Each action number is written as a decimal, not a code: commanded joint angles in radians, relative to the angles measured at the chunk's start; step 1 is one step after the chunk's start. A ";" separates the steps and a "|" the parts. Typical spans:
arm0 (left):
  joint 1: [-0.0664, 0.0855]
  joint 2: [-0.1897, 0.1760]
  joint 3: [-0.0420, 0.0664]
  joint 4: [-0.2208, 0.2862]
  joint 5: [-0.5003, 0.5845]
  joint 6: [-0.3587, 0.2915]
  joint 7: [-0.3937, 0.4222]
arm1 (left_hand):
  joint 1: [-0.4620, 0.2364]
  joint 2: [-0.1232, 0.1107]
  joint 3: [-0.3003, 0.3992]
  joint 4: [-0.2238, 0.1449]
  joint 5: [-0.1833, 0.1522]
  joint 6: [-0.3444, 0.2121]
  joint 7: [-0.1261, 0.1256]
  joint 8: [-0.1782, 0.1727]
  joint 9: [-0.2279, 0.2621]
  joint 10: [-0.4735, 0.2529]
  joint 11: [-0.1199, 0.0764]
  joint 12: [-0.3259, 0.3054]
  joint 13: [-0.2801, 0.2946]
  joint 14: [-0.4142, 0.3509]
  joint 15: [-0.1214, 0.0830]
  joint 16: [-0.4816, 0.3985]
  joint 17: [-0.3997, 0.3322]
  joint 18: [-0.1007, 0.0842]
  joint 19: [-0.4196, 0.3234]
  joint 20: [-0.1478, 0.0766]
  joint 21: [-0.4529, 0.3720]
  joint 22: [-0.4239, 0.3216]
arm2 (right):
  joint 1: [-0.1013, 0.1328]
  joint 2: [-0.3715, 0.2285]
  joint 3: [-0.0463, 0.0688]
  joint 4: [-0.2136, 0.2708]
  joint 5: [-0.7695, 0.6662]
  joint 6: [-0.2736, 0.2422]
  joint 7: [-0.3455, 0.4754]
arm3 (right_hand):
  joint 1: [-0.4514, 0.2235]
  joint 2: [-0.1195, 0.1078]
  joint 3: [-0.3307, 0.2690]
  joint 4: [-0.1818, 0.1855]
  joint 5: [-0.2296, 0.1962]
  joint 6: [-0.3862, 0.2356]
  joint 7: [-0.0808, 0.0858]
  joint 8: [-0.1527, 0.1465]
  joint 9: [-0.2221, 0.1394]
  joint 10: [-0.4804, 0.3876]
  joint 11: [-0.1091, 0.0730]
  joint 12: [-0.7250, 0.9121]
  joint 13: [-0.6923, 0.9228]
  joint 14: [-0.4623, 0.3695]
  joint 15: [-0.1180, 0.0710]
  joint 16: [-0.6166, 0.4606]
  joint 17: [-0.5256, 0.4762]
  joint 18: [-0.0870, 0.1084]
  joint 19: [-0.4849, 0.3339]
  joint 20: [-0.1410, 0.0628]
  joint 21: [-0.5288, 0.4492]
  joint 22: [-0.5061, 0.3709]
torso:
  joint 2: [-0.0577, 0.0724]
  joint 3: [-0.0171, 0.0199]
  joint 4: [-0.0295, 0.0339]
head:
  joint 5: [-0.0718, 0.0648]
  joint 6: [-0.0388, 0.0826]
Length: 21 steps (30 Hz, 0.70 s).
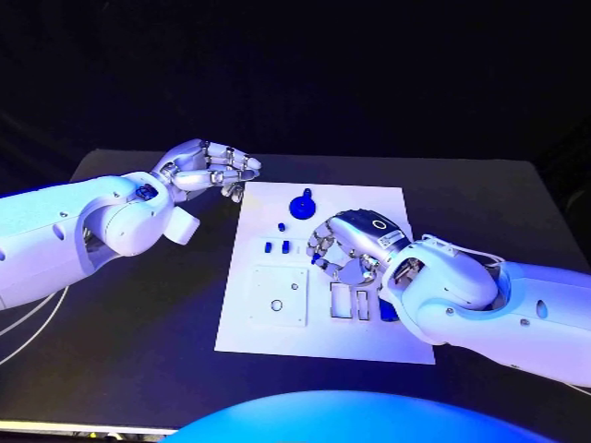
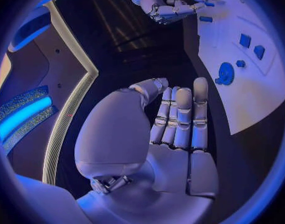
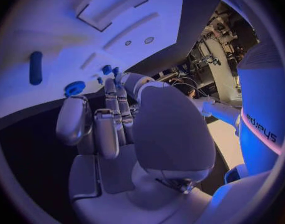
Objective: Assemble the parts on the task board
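The task board [image 1: 376,343] is lying in the middle of the black surface [image 1: 136,369], its long sides running toward the far edge. On it, a blue gear-like part [image 1: 305,201] is sitting near the board's far edge, a small blue peg [image 1: 281,226] just beside it, and two small blue blocks [image 1: 277,246] are standing side by side nearer the middle; more blue pieces toward the near right corner are partly hidden, so the full count is uncertain. The right robot hand [image 1: 346,247] is hovering over the middle of the board with fingers curled downward, holding a small blue piece at its fingertips. The left robot hand [image 1: 210,171] is waiting off the board's far left corner, above the surface, fingers bent together and holding nothing, likely keeping clear of the working hand.
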 commanded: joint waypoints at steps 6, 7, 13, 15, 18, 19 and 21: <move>0.001 0.009 0.001 0.009 0.000 -0.003 0.011 | -0.011 -0.002 0.005 -0.003 0.004 -0.004 0.000 0.004 0.002 -0.006 0.001 0.004 -0.001 0.008 -0.001 0.006 -0.002 0.015 -0.005 0.003 0.006 0.002 | -0.046 0.055 -0.001 -0.044 -0.005 0.003 0.031 | -0.007 0.001 0.002 -0.006 0.003 0.001 0.001 0.000 0.001 0.021 -0.021 0.002 0.000 0.063 -0.007 0.004 0.022 -0.014 -0.001 0.003 0.001 -0.001 | 0.001 0.0001 0.0001 | 0.041 -0.013; 0.001 0.009 0.001 0.009 -0.001 -0.003 0.011 | -0.011 -0.002 0.005 -0.003 0.004 -0.004 0.000 0.004 0.002 -0.006 0.001 0.004 -0.001 0.008 -0.001 0.006 -0.002 0.015 -0.005 0.003 0.006 0.002 | -0.050 0.060 -0.001 -0.048 -0.005 0.004 0.030 | -0.007 0.001 0.002 -0.006 0.003 0.001 0.001 0.000 0.001 0.021 -0.021 0.002 0.000 0.063 -0.007 0.004 0.022 -0.014 -0.001 0.003 0.001 -0.001 | 0.001 0.0013 0.0004 | 0.043 -0.014; 0.001 0.010 0.001 0.010 -0.004 -0.008 0.007 | -0.011 -0.002 0.006 -0.004 0.004 -0.004 0.000 0.005 0.002 -0.007 0.001 0.005 -0.001 0.009 -0.001 0.007 0.000 0.015 -0.006 0.003 0.007 0.002 | -0.069 0.087 -0.002 -0.073 -0.011 0.011 0.023 | -0.013 -0.002 0.001 -0.007 0.003 -0.001 0.003 -0.001 0.003 0.017 -0.019 0.001 -0.001 0.063 -0.005 0.006 0.024 -0.015 -0.002 0.004 0.002 0.001 | 0.000 0.0005 0.0024 | 0.050 -0.020; 0.001 0.011 0.001 0.010 -0.004 -0.010 0.005 | -0.011 -0.002 0.006 -0.004 0.004 -0.004 0.000 0.005 0.002 -0.007 0.001 0.005 -0.001 0.009 -0.001 0.007 0.000 0.015 -0.006 0.003 0.007 0.002 | -0.072 0.092 -0.003 -0.078 -0.013 0.014 0.020 | -0.014 -0.003 0.001 -0.007 0.002 -0.002 0.003 -0.001 0.003 0.016 -0.019 0.001 -0.001 0.063 -0.005 0.006 0.024 -0.015 -0.002 0.004 0.002 0.001 | 0.000 0.0012 0.0016 | 0.052 -0.021; 0.001 0.011 0.001 0.011 -0.004 -0.012 0.002 | -0.011 -0.002 0.006 -0.004 0.004 -0.005 0.000 0.005 0.002 -0.007 0.001 0.005 -0.001 0.008 -0.001 0.007 -0.002 0.015 -0.006 0.003 0.007 0.003 | -0.076 0.099 -0.004 -0.085 -0.016 0.016 0.016 | -0.016 -0.003 0.001 -0.007 0.002 -0.003 0.003 -0.002 0.003 0.015 -0.018 0.001 -0.001 0.064 -0.004 0.007 0.025 -0.015 -0.002 0.005 0.003 0.002 | 0.001 0.0015 0.0005 | 0.056 -0.023; 0.001 0.011 0.001 0.011 -0.005 -0.013 0.002 | -0.011 -0.002 0.006 -0.004 0.004 -0.005 0.000 0.005 0.002 -0.007 0.001 0.005 -0.001 0.008 -0.001 0.007 -0.002 0.015 -0.006 0.003 0.007 0.003 | -0.077 0.100 -0.004 -0.087 -0.017 0.016 0.015 | -0.016 -0.003 0.001 -0.007 0.002 -0.003 0.003 -0.002 0.003 0.015 -0.018 0.001 -0.001 0.064 -0.004 0.007 0.025 -0.015 -0.002 0.005 0.003 0.002 | 0.001 0.0013 0.0000 | 0.057 -0.024; 0.001 0.012 0.001 0.011 -0.005 -0.012 0.000 | -0.011 -0.002 0.006 -0.004 0.004 -0.005 0.000 0.005 0.002 -0.007 0.001 0.005 -0.001 0.008 -0.001 0.007 -0.002 0.015 -0.006 0.003 0.007 0.003 | -0.080 0.103 -0.004 -0.091 -0.020 0.016 0.013 | -0.016 -0.003 0.001 -0.007 0.002 -0.003 0.003 -0.002 0.003 0.015 -0.018 0.001 -0.001 0.064 -0.004 0.007 0.025 -0.015 -0.002 0.005 0.003 0.002 | 0.001 0.0010 0.0004 | 0.058 -0.025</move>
